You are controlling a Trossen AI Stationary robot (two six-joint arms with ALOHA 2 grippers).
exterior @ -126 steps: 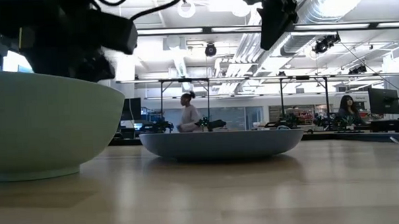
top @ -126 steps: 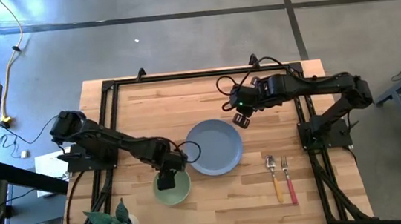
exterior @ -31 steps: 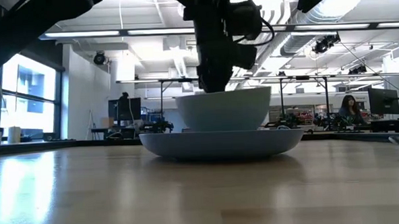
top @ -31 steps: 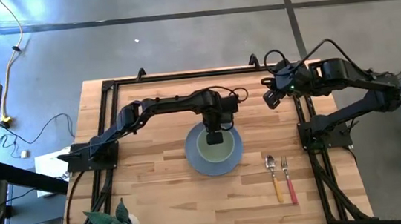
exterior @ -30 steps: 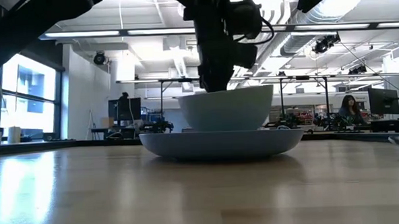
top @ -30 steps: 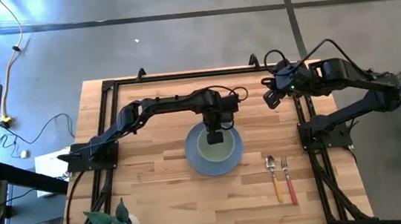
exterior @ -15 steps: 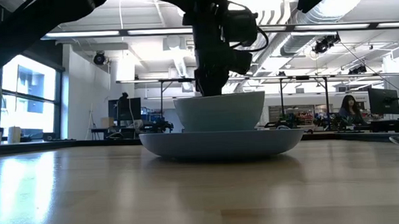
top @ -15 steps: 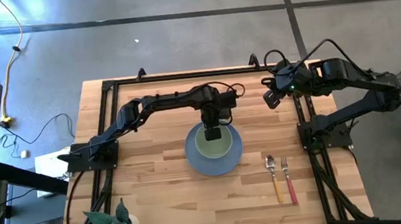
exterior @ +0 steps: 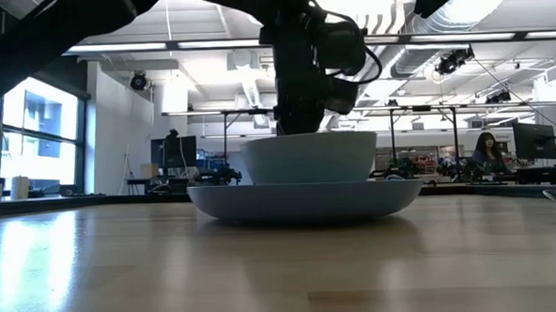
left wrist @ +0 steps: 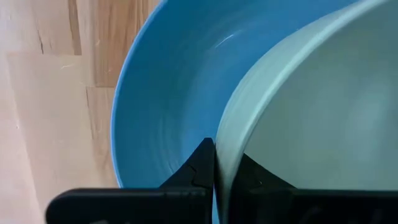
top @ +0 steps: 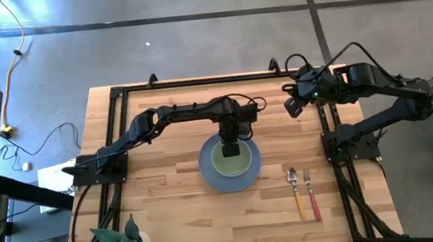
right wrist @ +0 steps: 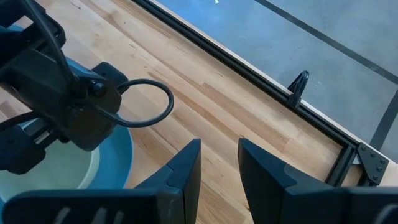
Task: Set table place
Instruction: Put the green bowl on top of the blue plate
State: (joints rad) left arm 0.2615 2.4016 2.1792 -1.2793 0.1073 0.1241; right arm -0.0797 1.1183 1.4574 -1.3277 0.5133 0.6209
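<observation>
On my screen the table [top: 178, 214] fills mid-frame in the high view. Since four seconds ago the bowl [top: 229, 159] has moved from the lower left of the plate [top: 216, 180] onto it, and in the last second it has settled lower and level. The left gripper [top: 231, 145], at centre frame, keeps its fingers [left wrist: 202, 165] pinched on the bowl's rim. I can read no writing anywhere. Lower right of the plate, spoon [top: 296, 192] and fork [top: 311, 192] lie side by side, heads toward frame top. The right gripper [top: 292, 105] waits upper right, fingers slightly parted around nothing.
</observation>
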